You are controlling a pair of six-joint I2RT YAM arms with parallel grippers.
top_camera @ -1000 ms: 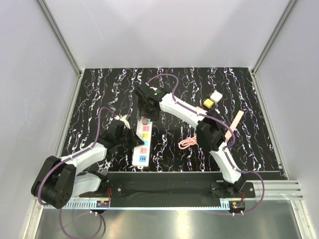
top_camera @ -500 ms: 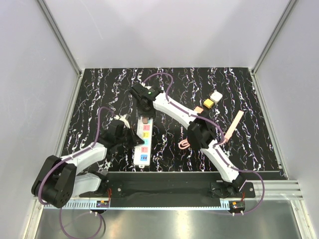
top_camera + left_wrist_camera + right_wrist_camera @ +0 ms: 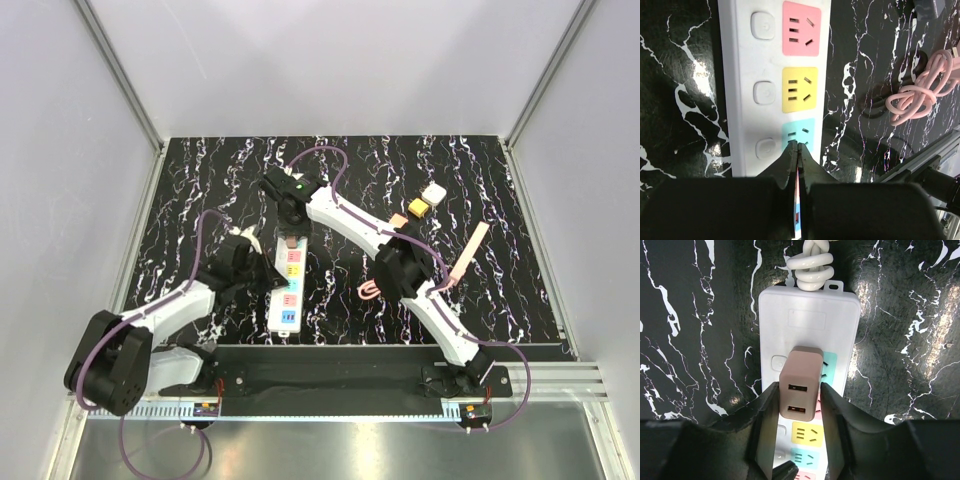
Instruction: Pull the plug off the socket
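Scattered on the black marble-patterned tabletop (image 3: 200,170): a pink coiled cable (image 3: 372,290) right of centre, a yellow cube adapter (image 3: 418,207) just beside a white cube adapter (image 3: 433,192) at upper right, and a pale pink flat stick (image 3: 470,250) below them, all apart from the strip. At centre-left of the overhead view, a long white rectangular power strip (image 3: 287,290) with pink, yellow and blue outlet patches and a bundled white cord (image 3: 810,262) at its far end; upright in the outlet nearest that cord, a brownish-pink block-shaped plug (image 3: 800,382) with two USB slots on top. Closing in on both sides of that plug, the right gripper (image 3: 799,407); tips shut together over a blue patch, the left gripper (image 3: 797,150).
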